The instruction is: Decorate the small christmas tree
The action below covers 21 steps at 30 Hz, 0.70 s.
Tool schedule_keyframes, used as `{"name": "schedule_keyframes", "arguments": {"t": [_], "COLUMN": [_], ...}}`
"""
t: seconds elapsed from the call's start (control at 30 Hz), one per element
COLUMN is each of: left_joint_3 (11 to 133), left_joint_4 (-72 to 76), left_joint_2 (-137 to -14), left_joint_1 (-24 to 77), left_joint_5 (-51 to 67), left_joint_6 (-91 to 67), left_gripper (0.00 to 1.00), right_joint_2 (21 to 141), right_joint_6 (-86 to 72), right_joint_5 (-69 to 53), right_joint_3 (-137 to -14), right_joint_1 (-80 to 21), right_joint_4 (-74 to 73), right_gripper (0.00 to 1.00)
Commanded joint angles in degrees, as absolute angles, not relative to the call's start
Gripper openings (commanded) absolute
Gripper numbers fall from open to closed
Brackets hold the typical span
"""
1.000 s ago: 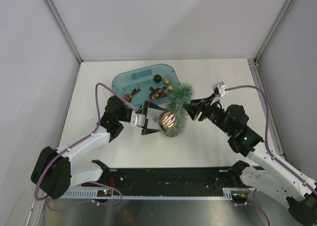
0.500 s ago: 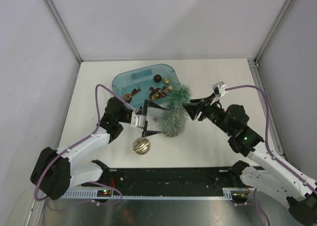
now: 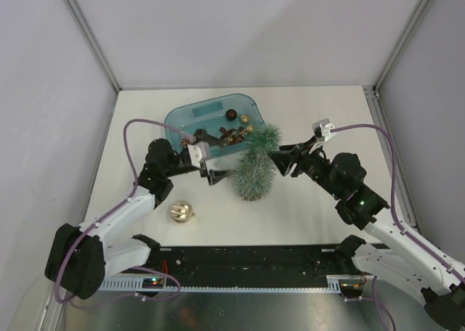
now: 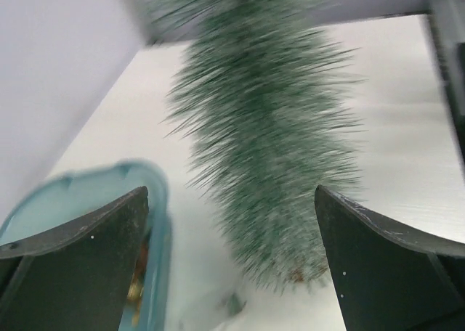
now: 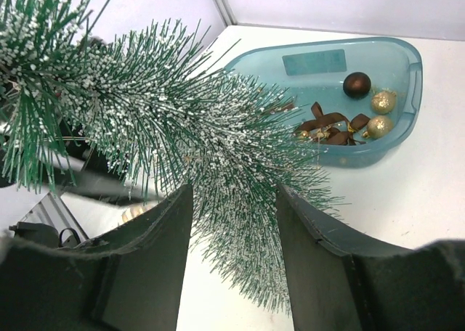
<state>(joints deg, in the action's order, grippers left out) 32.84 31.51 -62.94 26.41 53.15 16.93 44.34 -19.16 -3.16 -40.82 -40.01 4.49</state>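
Top external view: the small christmas tree [image 3: 253, 173] leans mid-desk [image 3: 327, 106], and needles hide its base, so contact with the desk is unclear. On the tree's right, the right end effector [image 3: 278, 159] is half-closed around its upper needles, fingertips buried. On its left, the left end effector [image 3: 216, 159] gapes wide, empty. The left wrist view blurs the tree.

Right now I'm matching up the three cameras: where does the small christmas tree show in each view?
Top external: small christmas tree at centre, right of the blue tub.
Left wrist: tree fills the middle, top to bottom.
Right wrist: tree runs from upper left to centre.
Shared landmark: the blue tub, in all three.
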Motion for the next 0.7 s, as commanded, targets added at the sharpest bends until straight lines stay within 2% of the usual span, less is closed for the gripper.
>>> {"name": "schedule_keyframes", "arguments": {"t": [0.0, 0.17, 0.33, 0.53, 0.67], "left_joint_3": [40.19, 51.68, 64.87, 94.54, 101.96], "left_joint_4": [18.41, 7.59, 2.71, -29.11, -34.82], "left_joint_2": [-64.07, -71.69, -82.95, -107.29, -113.65], "left_joint_1": [20.9, 15.78, 13.22, 11.72, 11.38], "left_joint_5": [35.28, 26.06, 22.76, 19.92, 17.52], "left_joint_6": [11.45, 10.62, 6.59, 6.89, 9.05], "left_gripper": [1.0, 1.0, 1.0, 1.0, 1.0], "right_joint_2": [42.42, 40.52, 39.45, 39.55, 40.49], "right_joint_6": [-17.77, -18.16, -17.97, -17.32, -16.92], "right_joint_5": [-1.5, -0.76, -0.04, 3.28, 4.05], "right_joint_3": [-44.06, -44.64, -46.51, -48.87, -50.1], "right_joint_1": [-40.35, -40.41, -40.57, -41.12, -41.44], "right_joint_4": [3.26, 0.75, -3.73, -7.06, -8.28], "right_gripper": [0.54, 0.54, 0.54, 0.54, 0.54]}}
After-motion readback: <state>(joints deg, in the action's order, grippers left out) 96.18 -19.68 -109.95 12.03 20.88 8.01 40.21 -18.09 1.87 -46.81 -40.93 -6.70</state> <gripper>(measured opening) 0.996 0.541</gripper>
